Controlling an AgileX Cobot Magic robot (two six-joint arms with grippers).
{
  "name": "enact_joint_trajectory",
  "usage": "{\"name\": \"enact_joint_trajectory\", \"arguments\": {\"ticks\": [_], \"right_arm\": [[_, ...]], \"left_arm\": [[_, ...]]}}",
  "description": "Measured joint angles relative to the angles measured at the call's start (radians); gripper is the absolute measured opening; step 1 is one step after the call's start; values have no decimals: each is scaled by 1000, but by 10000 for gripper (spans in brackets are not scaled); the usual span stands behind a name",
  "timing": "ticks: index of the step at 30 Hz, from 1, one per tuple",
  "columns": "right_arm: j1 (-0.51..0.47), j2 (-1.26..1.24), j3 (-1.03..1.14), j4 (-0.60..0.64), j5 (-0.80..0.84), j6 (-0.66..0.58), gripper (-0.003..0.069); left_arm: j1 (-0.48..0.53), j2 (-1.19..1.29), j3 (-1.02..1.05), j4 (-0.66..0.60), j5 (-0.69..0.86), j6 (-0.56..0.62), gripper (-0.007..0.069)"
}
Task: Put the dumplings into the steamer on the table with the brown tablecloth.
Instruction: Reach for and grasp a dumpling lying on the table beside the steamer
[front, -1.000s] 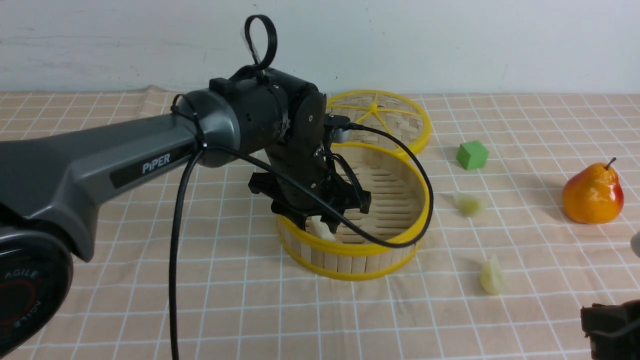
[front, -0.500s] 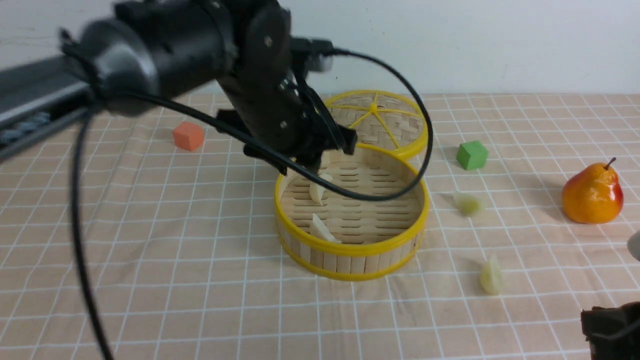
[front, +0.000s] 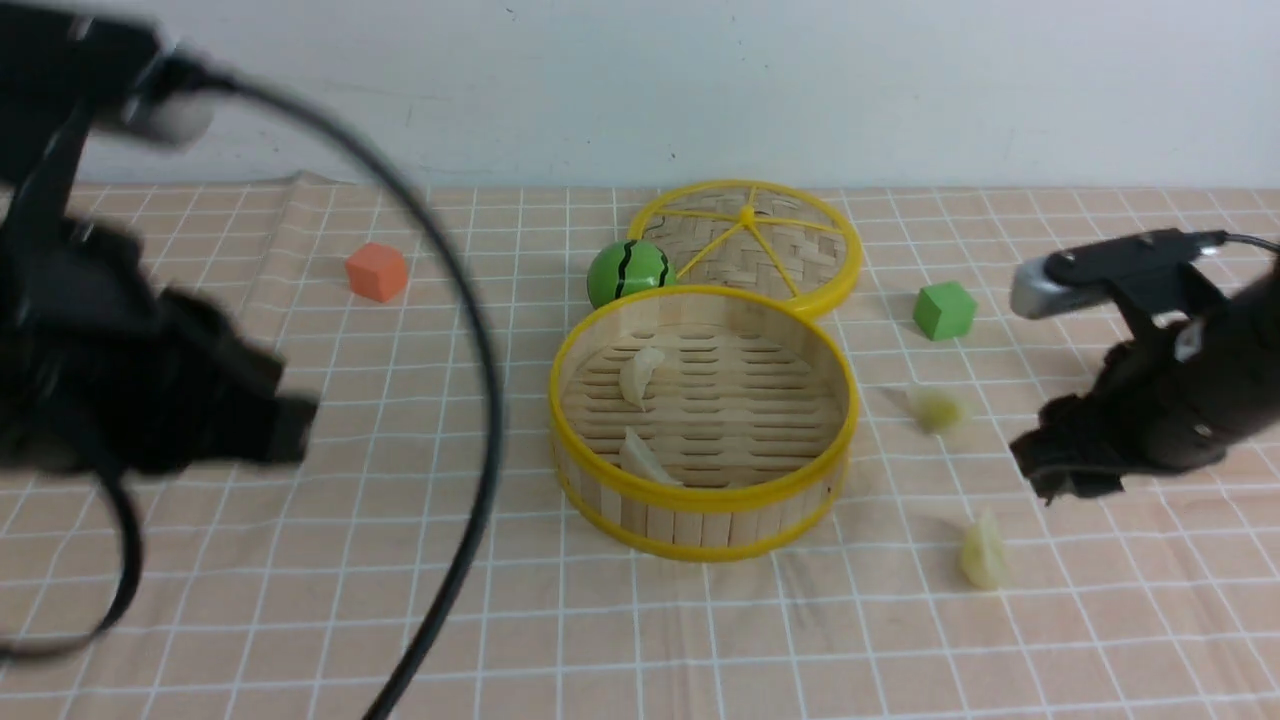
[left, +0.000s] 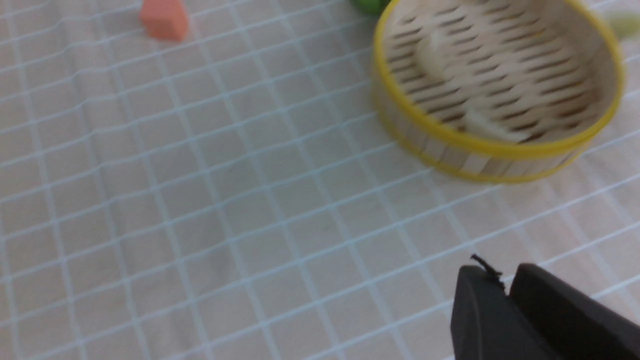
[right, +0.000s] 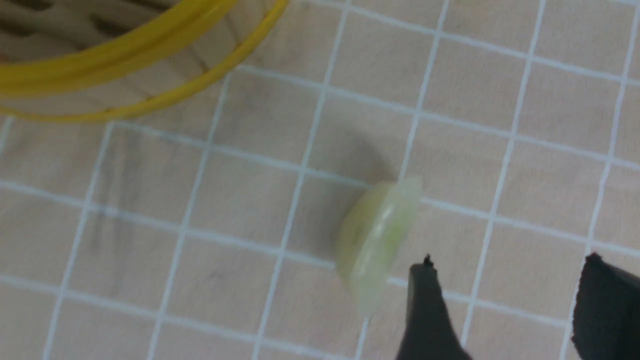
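Observation:
The steamer (front: 700, 497) stands mid-table on the brown tablecloth (front: 420, 560). Two dumplings lie inside it, one at the back left (front: 640, 375) and one near the front wall (front: 645, 460). Two more dumplings lie on the cloth to its right, one farther (front: 938, 408) and one nearer (front: 983, 550). My left gripper (front: 270, 425), blurred, is far left of the steamer; the left wrist view shows it (left: 500, 277) shut and empty. My right gripper (front: 1065, 475) hovers right of the two loose dumplings; it is open (right: 507, 280), beside one dumpling (right: 377, 240).
The flat woven lid (front: 750, 240) lies behind the steamer, with a green ball (front: 628, 272) at its left. An orange cube (front: 377, 272) sits at back left, a green cube (front: 944, 309) at back right. The left arm's cable (front: 470, 330) loops over the left side.
My left arm has pulled out of the steamer and swung far left, leaving a second dumpling inside. My right arm has come in from the lower right toward the loose dumplings, now hiding the pear.

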Motion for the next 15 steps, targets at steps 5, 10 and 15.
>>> {"name": "enact_joint_trajectory", "arguments": {"ticks": [5, 10, 15], "right_arm": [[-5, 261, -314, -36, 100, 4, 412], [-5, 409, -514, -39, 125, 4, 413], [-5, 586, -713, -39, 157, -7, 413]], "left_arm": [[0, -171, 258, 105, 9, -173, 76], [0, -268, 391, 126, 16, -207, 76], [0, -361, 461, 153, -118, -218, 78]]}}
